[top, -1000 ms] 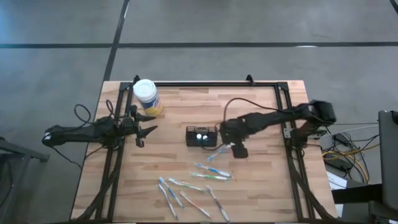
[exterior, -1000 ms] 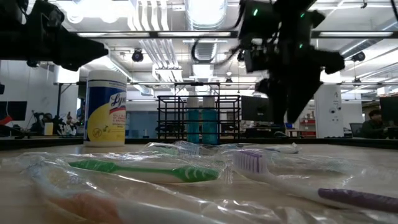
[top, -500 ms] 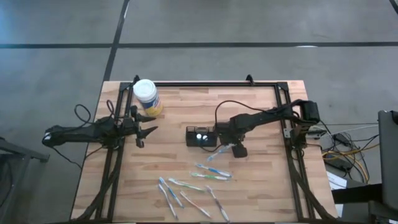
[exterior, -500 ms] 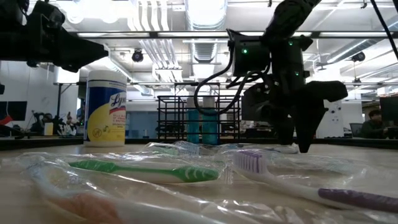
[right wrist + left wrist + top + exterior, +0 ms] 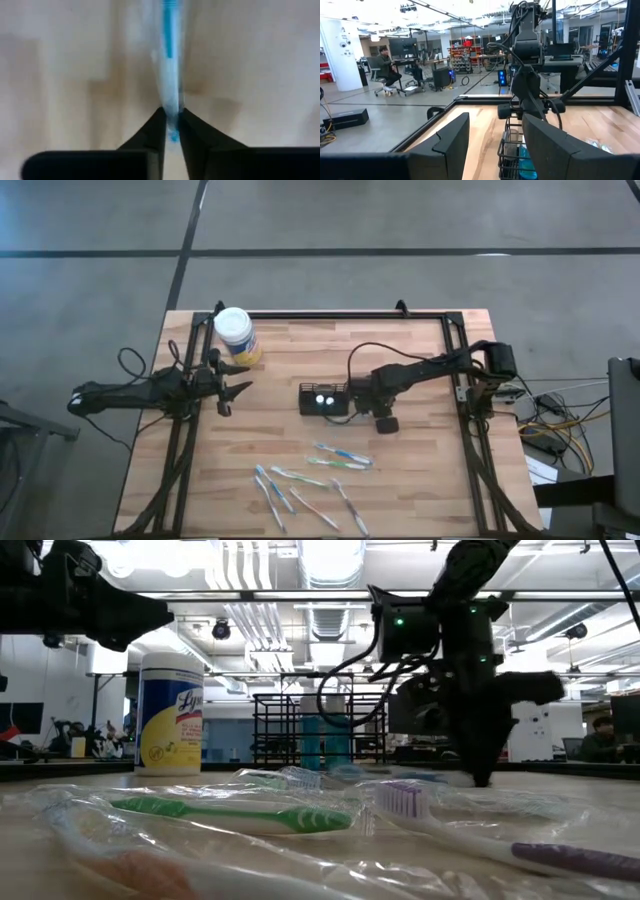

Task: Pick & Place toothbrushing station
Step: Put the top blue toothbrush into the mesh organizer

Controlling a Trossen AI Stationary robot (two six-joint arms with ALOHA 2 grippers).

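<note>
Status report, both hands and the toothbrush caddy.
Right hand shut on blue-and-white wrapped toothbrush beside black wire-mesh caddy. Left hand open, waiting. Nothing blocking.

High view looks straight down; low view level, sharing the table (image 5: 420,399).

Caddy (image 5: 325,400) mid-table — toothbrushes (image 5: 310,480) before it.

Place: a robotics lab or workshop in an open industrial hall
Floor: bare grey concrete (image 5: 400,220) crossed by dark lines
Ceiling: exposed ducts (image 5: 240,610) and strip lights
Furnishings: monitors (image 5: 402,47), metal racks (image 5: 470,55), loose cables
People: one person (image 5: 385,67) seated at a desk
Bench: wooden table (image 5: 290,360) in a black frame
</note>
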